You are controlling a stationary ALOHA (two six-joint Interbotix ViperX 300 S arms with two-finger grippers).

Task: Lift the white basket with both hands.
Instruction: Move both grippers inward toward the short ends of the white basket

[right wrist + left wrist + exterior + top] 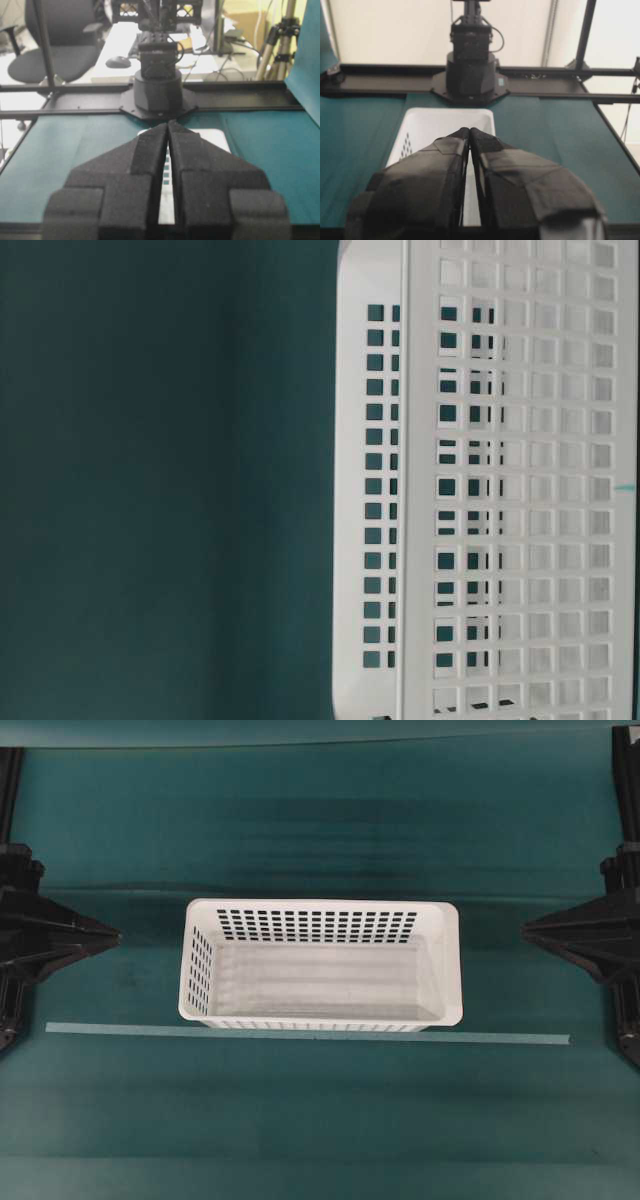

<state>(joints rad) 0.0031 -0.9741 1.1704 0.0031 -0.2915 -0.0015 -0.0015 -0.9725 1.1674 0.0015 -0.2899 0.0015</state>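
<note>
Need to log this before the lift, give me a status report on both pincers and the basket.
Left pincer slightly open, right pincer slightly open, both clear of the load. White basket upright on the table between them, nothing inside. Pale strip along its near side; approach paths open.

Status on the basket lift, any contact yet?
Nothing done yet. The white basket sits flat on the green table. Left gripper and right gripper are slightly open and parked at the table's sides, both well clear of the rim. Still left: open wider, approach both short ends, grasp, lift.
</note>
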